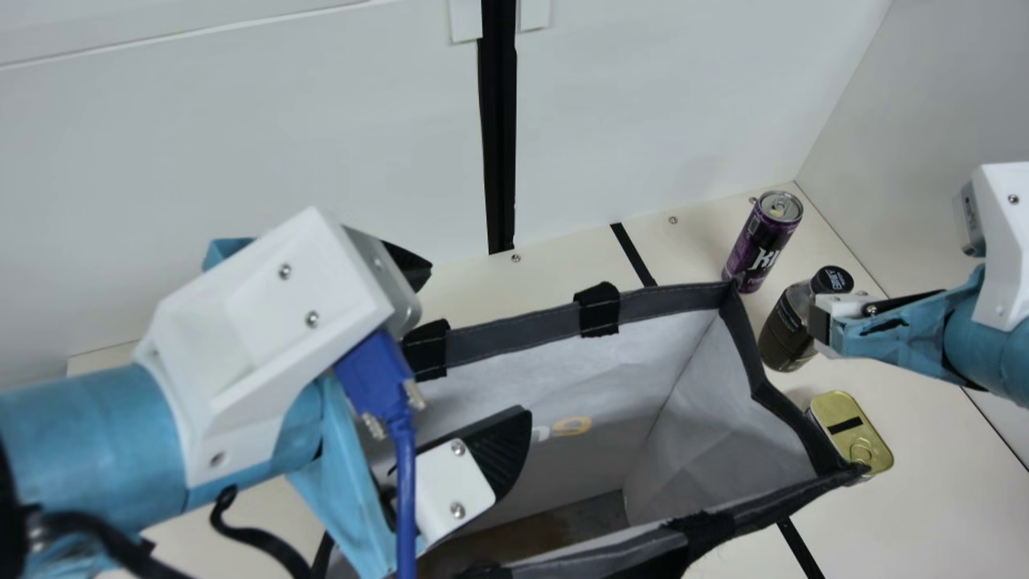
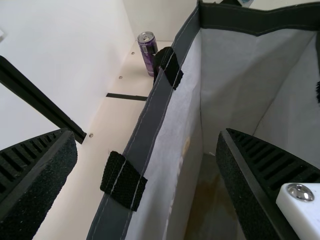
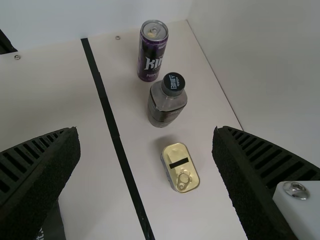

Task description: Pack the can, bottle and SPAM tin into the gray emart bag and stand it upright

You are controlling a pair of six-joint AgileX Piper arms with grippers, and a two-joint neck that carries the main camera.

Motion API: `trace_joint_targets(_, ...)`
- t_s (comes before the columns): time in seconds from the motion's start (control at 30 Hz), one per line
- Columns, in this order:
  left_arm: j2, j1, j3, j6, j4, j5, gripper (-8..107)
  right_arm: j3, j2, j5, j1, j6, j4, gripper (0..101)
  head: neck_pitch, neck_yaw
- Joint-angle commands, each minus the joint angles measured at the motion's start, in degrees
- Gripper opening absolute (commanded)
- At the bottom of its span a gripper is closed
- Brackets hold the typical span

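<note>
The gray bag (image 1: 530, 342) stands upright with its mouth spread wide in the main view. My left gripper (image 1: 474, 354) is open at the bag's left, with the back rim between its fingers; in the left wrist view the same gripper (image 2: 147, 165) straddles the rim of the bag (image 2: 145, 135). My right gripper (image 1: 820, 322) is over the table's right side; in its wrist view the gripper (image 3: 147, 170) is open and holds nothing. The purple can (image 3: 152, 50), dark bottle (image 3: 167, 100) and SPAM tin (image 3: 180, 167) stand in a row, right of the bag.
A white wall (image 1: 241, 145) rises behind the table, and another (image 1: 924, 121) stands at the right. Black tape (image 3: 115, 130) runs across the table. A blue cable (image 1: 404, 482) hangs from my left arm over the bag's left end.
</note>
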Motion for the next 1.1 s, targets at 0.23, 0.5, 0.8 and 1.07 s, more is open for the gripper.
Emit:
trace_joint_targets(0.23, 2.4, 0.1, -0.3, 1.0, 0.7, 0.1, 90, 0.0, 0.0, 0.0, 0.0, 0.0, 0.0, 95, -1.3, -0.1)
trace_joint_targets(0.5, 4.0, -0.5, -0.2, 1.6, 1.7, 0.1, 90, 0.0, 0.0, 0.0, 0.0, 0.0, 0.0, 95, -1.3, -0.1)
trace_joint_targets(0.8, 5.0, -1.7, 0.4, 1.3, 3.4, 0.1, 57, 0.0, 0.0, 0.0, 0.0, 0.0, 0.0, 95, -1.3, -0.1)
trace_joint_targets(1.07, 5.3, -2.2, 0.3, 0.2, 5.4, 0.1, 3, 0.0, 0.0, 0.0, 0.0, 0.0, 0.0, 95, -1.3, -0.1)
